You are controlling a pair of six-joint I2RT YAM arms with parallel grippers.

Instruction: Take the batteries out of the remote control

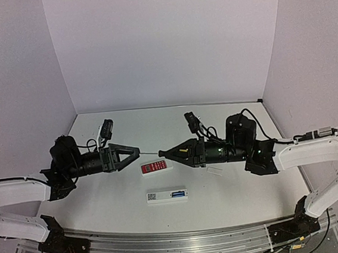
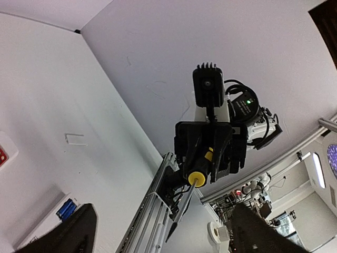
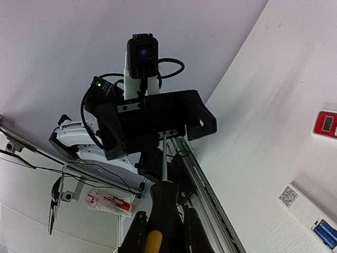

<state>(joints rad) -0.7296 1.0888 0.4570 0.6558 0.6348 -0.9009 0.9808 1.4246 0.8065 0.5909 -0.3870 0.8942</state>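
Right fingers [image 1: 168, 153] clamp the black-and-yellow screwdriver [image 3: 163, 211] — left fingers [image 2: 73, 234] spread wide — blue batteries [image 3: 324, 232] in slim white remote control [image 1: 166, 195]

Even, soft lighting; sharp frames; wide-angle wrist-view distortion.

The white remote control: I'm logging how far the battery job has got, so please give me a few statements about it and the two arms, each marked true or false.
1. The blue batteries lie in the open compartment of the white remote control. True.
2. The right arm's jaws are shut on a screwdriver. True.
3. The left arm's jaws grip the red-faced remote. False: they are wide open and hold nothing, and that remote lies apart from them.
4. The screwdriver's tip touches the white remote control. False: its shaft points toward the left arm's jaws, well away from that remote.
5. The white remote control lies nearer the arm bases than the red-faced remote. True.
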